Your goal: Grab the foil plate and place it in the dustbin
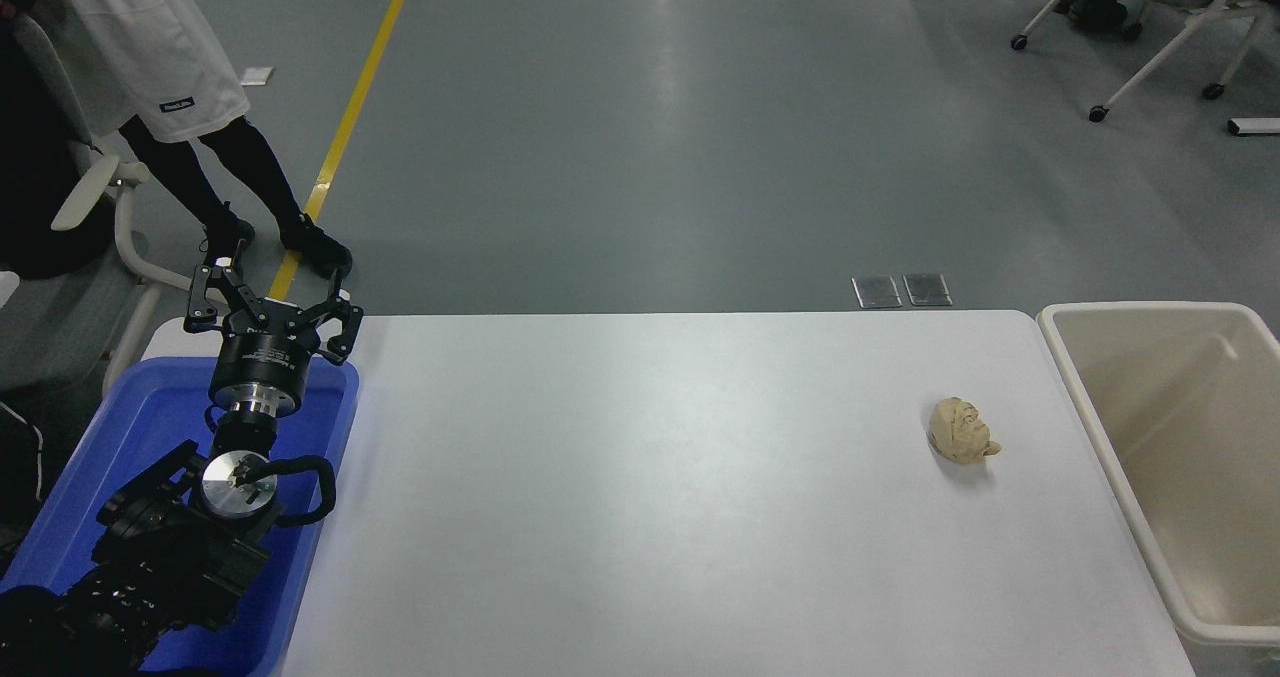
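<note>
Now we see no foil plate and no right arm, only our left gripper point(272, 309) spread, parked beside the dustbin-less point(1075, 377) end.

Grey polished floor point(640, 137) beyond the white table point(640, 497), glossy, with a soft glare from overhead light at 12 o'clock. Yellow line point(345, 127) painted across it at 11 o'clock. Two metal floor plates point(900, 290) set just past the table's far edge (1 o'clock). White-framed wheeled chairs point(1160, 27) at 2 o'clock. Another chair point(100, 207) at 10 o'clock, beside a standing person point(170, 97) in white shorts.
</note>
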